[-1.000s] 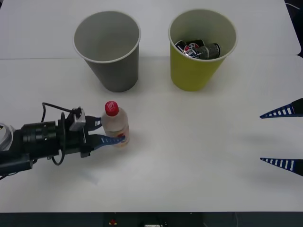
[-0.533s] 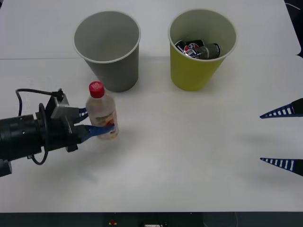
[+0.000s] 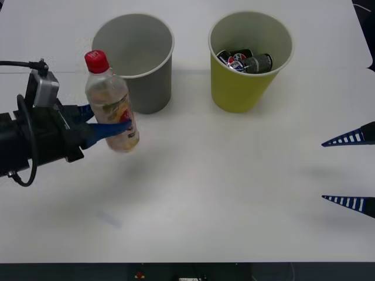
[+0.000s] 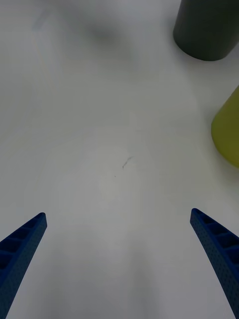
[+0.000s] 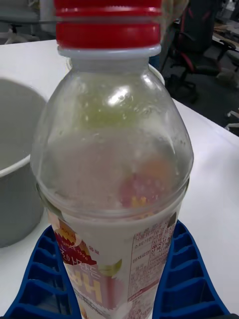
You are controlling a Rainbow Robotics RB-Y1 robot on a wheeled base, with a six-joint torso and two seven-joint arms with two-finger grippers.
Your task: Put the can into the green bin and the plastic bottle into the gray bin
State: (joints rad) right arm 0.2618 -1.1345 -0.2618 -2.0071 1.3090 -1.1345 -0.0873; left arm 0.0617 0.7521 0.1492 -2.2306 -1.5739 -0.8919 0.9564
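My left gripper is shut on the plastic bottle, a small clear bottle with a red cap, held upright and lifted off the table just left of the gray bin. Up close in the left wrist view the plastic bottle stands between my blue fingers, with the gray bin's rim beside it. The green bin stands to the right of the gray one and holds the can among other cans. My right gripper waits open at the table's right edge; the right wrist view shows the gray bin and green bin.
The white table is bare between the bins and its front edge. A seam runs across the table behind the bins. Office chairs stand beyond the table's far side in the left wrist view.
My left gripper has lifted the plastic bottle off the table and carried it back and left, up toward the gray bin's left side. The right arm has stayed still.
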